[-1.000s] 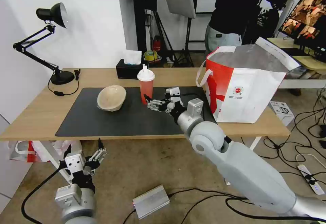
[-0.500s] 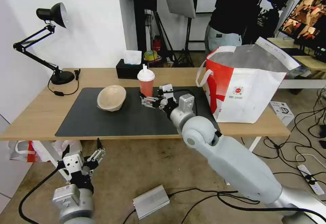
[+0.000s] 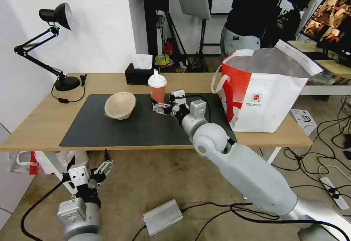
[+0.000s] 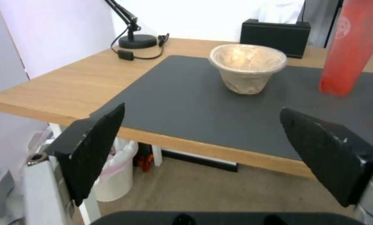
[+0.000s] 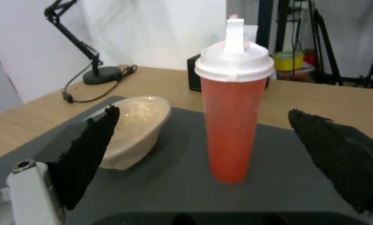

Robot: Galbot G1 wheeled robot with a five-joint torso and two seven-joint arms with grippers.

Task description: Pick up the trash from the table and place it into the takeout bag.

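Red, tall and top-heavy, the white-lidded plastic drink cup (image 5: 233, 103) stands just ahead of the spread right hand (image 3: 158, 108); an off-centre close could topple it onto the worktop (image 3: 109, 84).

The head view looks forward and down from above the near edge of the table (image 3: 44, 124), taking in the whole mat (image 3: 120, 131), the bag (image 3: 267, 91) on the right and the floor in front. The left wrist view sits low, before the table's near edge, and faces across it between the spread fingers of the left pincer (image 4: 203, 150) toward the bowl (image 4: 248, 67). The right wrist view sits close above the mat, facing the cup (image 5: 233, 103) between the parted fingers of the right pincer (image 5: 203, 156); all three views share bowl, cup and mat.
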